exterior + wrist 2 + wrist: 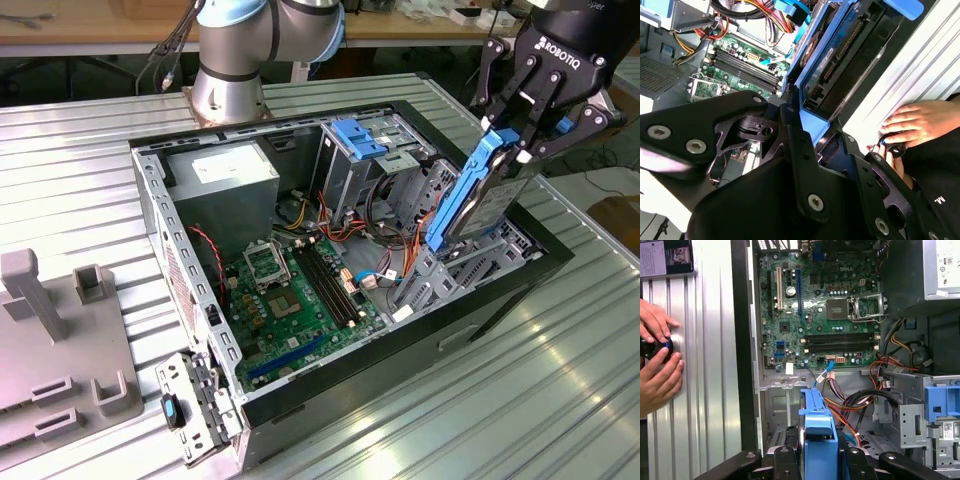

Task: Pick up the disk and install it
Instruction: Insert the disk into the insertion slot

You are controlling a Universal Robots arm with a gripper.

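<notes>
My gripper [520, 135] is shut on the disk [485, 195], a grey-metal drive with bright blue side rails. In the exterior view the disk hangs steeply tilted, and its lower end dips into the open computer case [520, 285] at the exterior view's right, just over the metal drive cage [440, 270]. The first wrist view shows the disk's blue rail [817, 425] edge-on between my black fingers [785, 460]. In the second wrist view the disk's [840, 55] dark underside and connector edge run away from the gripper [812, 125].
Inside the case lie the green motherboard [290, 290], the grey power supply [225, 180], a pale-blue bracket [360, 135] and bundles of cables [365, 215]. A person's hands [657, 365] rest on the ribbed table beside the case. A grey fixture [60, 340] stands at the exterior view's left.
</notes>
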